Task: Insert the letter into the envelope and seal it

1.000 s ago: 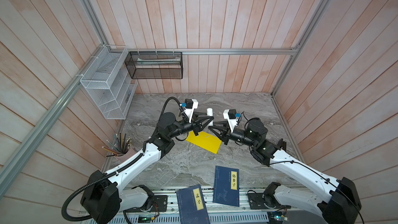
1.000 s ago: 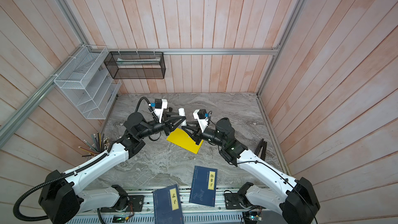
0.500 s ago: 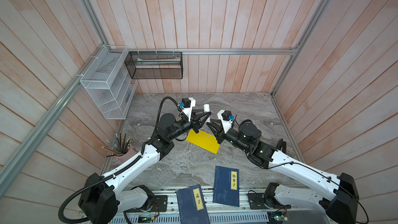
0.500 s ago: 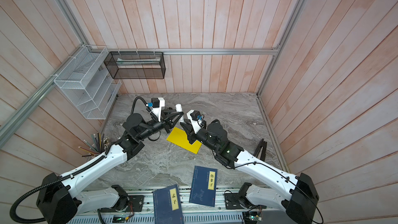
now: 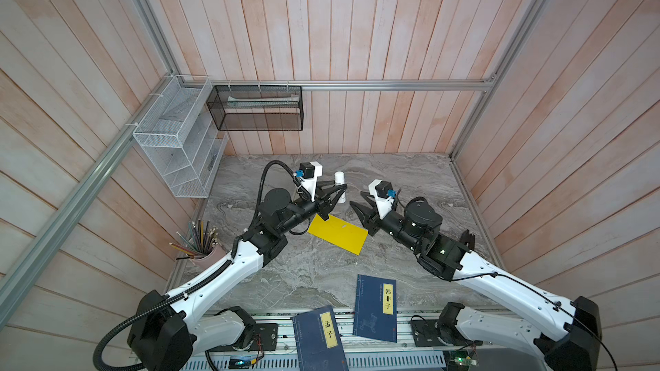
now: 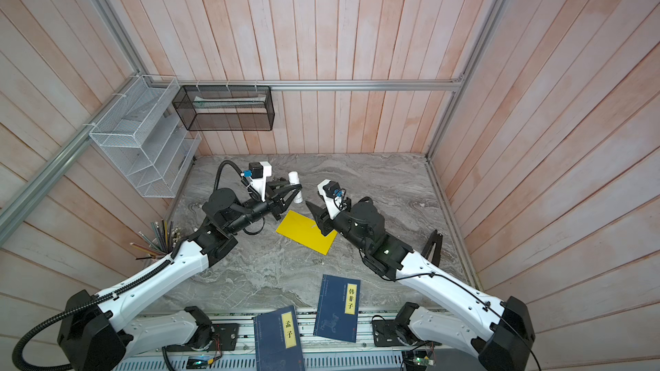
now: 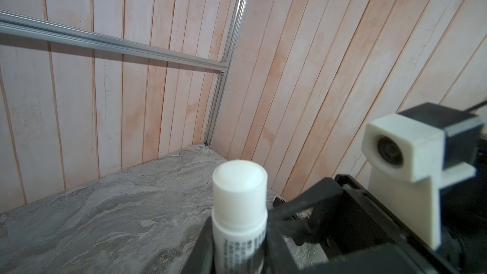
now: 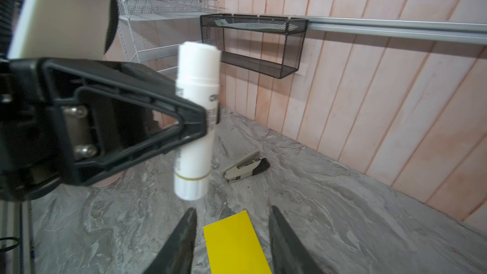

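My L hand [image 5: 339,188] is squeezing a white glue stick [image 5: 339,176], print too blurry. My R hand [image 8: 233,214] is hanging wide, nothing btw its tips. 孟子 book [image 5: 319,340] & 韩非子 book [image 5: 376,306] are lying by my arm bases.

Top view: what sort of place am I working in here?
Probably a staged desk or study corner inside a test cell: a marble-look tabletop boxed in by wood panelling, a white wire rack hung on the wall, a pencil cup and blue books.

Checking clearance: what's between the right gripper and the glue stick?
Nothing: the right wrist view shows only open air between the glue stick and the open right gripper.
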Tool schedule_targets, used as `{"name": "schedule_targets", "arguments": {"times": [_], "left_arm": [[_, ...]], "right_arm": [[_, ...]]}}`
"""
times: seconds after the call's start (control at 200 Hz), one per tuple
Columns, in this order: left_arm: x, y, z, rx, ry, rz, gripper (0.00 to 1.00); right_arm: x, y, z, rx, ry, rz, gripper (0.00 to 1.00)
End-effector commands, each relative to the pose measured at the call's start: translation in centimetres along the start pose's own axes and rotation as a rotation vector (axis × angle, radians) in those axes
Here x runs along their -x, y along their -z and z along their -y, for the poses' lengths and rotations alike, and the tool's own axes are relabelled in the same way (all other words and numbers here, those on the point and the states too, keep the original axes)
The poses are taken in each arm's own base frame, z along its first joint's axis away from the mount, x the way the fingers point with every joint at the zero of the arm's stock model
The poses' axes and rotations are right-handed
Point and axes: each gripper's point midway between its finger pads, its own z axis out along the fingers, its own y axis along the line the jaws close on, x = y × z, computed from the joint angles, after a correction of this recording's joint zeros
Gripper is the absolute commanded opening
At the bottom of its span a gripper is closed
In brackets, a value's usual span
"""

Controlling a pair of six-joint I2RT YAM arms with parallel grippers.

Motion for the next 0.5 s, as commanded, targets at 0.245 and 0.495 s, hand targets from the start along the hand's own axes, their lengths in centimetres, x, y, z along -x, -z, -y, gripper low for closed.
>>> {"name": "schedule_targets", "arguments": {"times": [0.245, 0.495], "left_arm": [[-2.0, 0.7, 1.4, -0.078, -0.039, -0.072, 0.00], [-5.1, 1.3, 0.7, -0.065, -0.075, -0.118, 0.00]], "right_arm": [[-6.6, 2.8, 13.7, -0.450, -0.242, -0.312, 0.46], [-12.8, 3.1, 17.9, -0.663, -0.395, -0.598, 0.46]]}}
